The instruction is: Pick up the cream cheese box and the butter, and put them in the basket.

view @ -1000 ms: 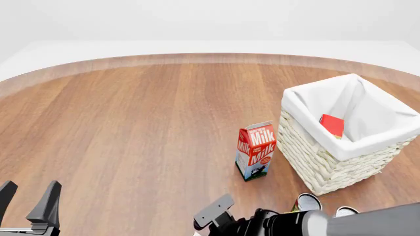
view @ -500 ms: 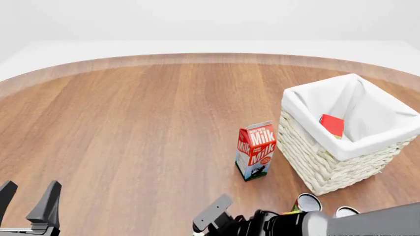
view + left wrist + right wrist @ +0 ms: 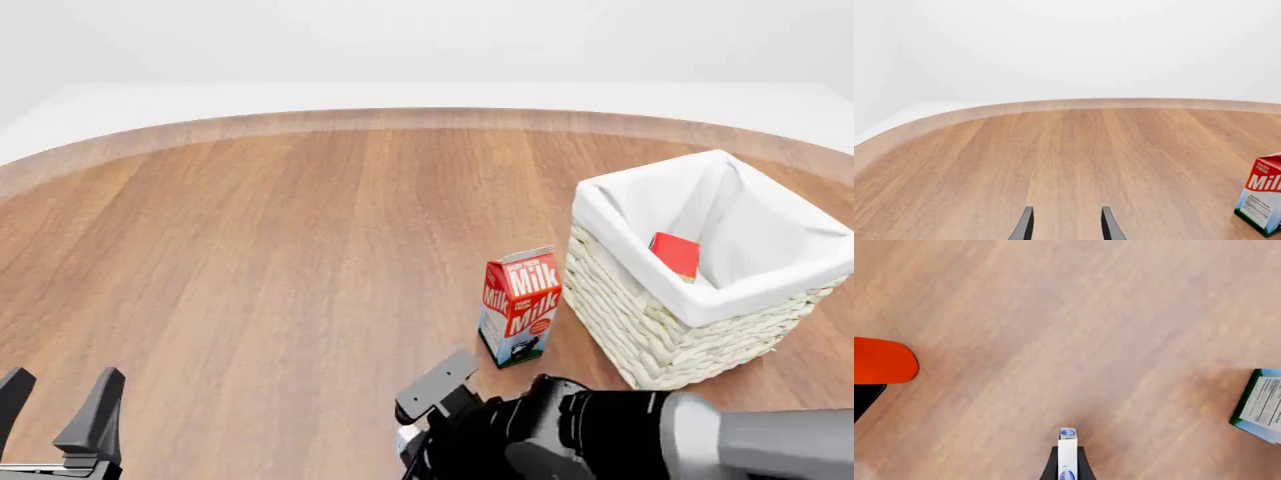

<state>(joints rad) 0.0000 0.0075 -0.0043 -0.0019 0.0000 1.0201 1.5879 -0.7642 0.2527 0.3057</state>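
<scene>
White and light blue, the cream cheese box (image 3: 1067,452) appears edge-on in the right wrist view, clamped between the two dark fingers (image 3: 1049,465) of the right end effector (image 3: 1067,467) and raised clear of the wood below it. In the front view the fingers of this end effector show at the end of the right arm (image 3: 587,440), which enters low from the right and ends near the bottom centre of the table (image 3: 267,250); a white bit of the box can be made out there.

Red butter (image 3: 675,254) lies inside the basket (image 3: 667,340), by the white cloth lining of its near left wall, with a red face and a yellowish printed side exposed. The basket, woven and cream-white, stands at the right side of the table, one corner turned toward the camera.

Just left of the basket, close to but apart from its wicker wall, a red-and-white milk carton (image 3: 519,306) stands upright. Its lower printed panel also enters the edge of both wrist views (image 3: 1262,200) (image 3: 1259,405).

At the lower left corner of the front view the left end effector (image 3: 54,420) hangs over bare wood, well apart from everything else. Its fingers (image 3: 1023,226) are spread with a clear gap between them and grasp nothing.

An orange-red rounded shape (image 3: 884,360) sits at the border of the right wrist view; its identity cannot be told.
</scene>
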